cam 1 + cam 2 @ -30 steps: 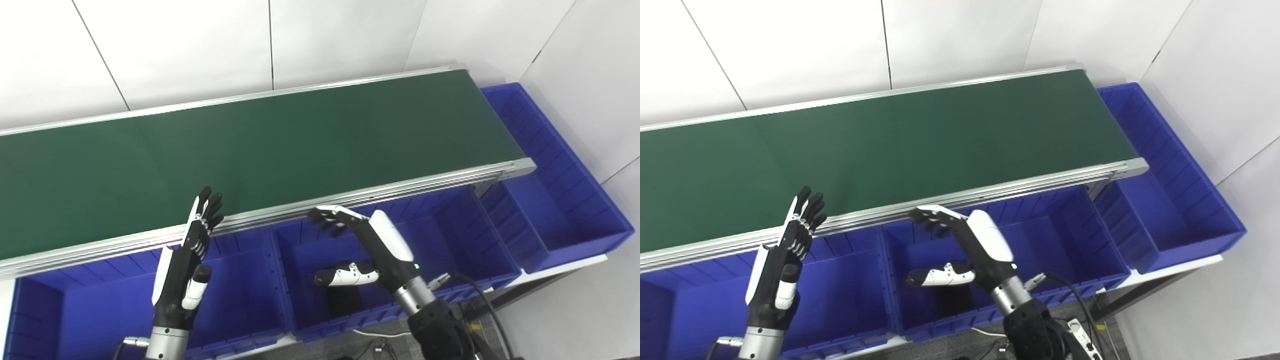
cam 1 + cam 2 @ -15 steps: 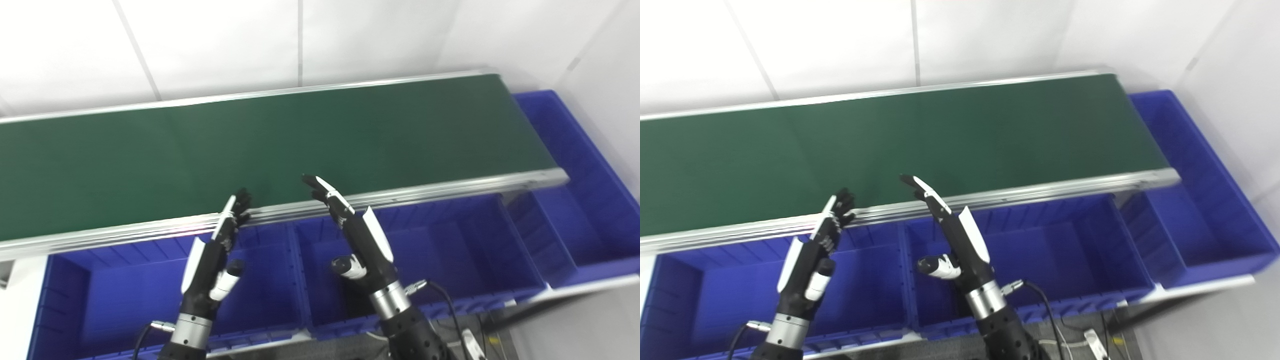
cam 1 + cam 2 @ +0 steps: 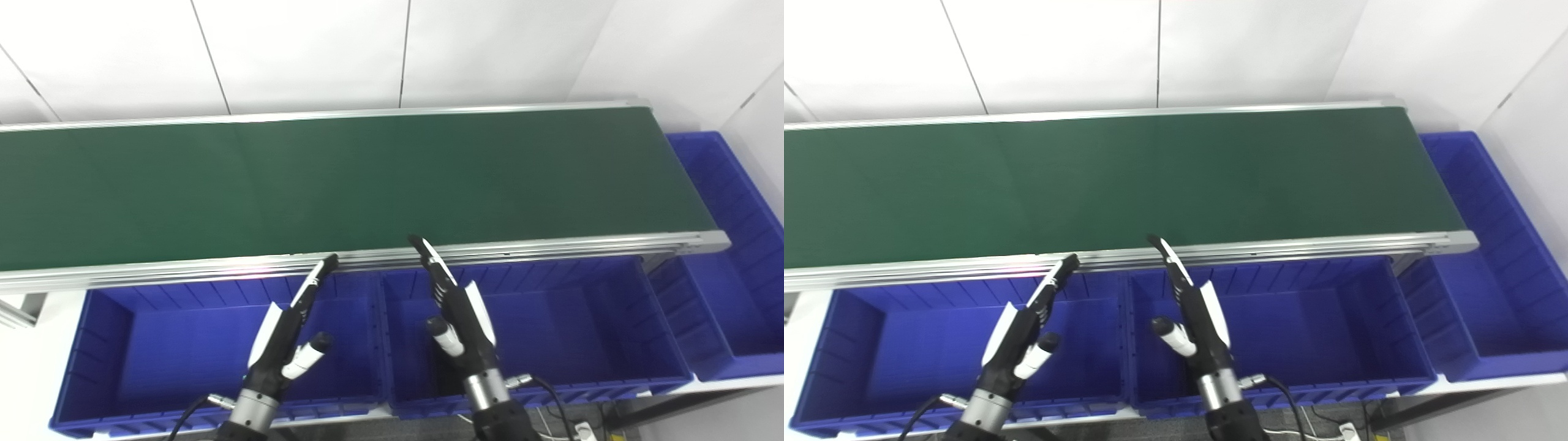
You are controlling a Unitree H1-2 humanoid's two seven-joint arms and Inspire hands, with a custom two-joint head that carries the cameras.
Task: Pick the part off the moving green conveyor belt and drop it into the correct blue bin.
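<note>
Left eye view and right eye view together show one green conveyor belt [image 3: 367, 184], three blue bins and two hands. No part shows on the belt or in either hand, but a black object lies in the middle bin's left side, partly hidden by the right hand.

With the belt as the landmark: it runs across the frame from left to right, with a silver rail [image 3: 551, 245] along its near edge. Two of the bins stand side by side just below that rail, the left bin [image 3: 122, 367] under the belt's left half and the middle bin [image 3: 582, 343] under its right half, their walls meeting near the belt's midpoint. The third bin [image 3: 723, 294] sits at the belt's right end, stretching away along that end.

Both arms come up from the bottom edge toward the belt's near rail. The left hand [image 3: 285, 334] is released and grasps nothing: its fingers [image 3: 318, 275] are stretched out straight and close together, seen edge-on, their tips reaching the rail, though touch cannot be told. Its thumb [image 3: 306, 358] juts out to the side, well clear of the fingers, above the left bin.

The right hand [image 3: 459, 312] is likewise released and bare. Its fingers [image 3: 429, 257] are extended and nearly straight, the tips lying over the belt's near rail just at the green edge; contact cannot be judged. Its thumb [image 3: 444, 334] is splayed away from the fingers, over the middle bin's left side. The two hands stand near each other, apart, on either side of the wall where the two front bins meet.
</note>
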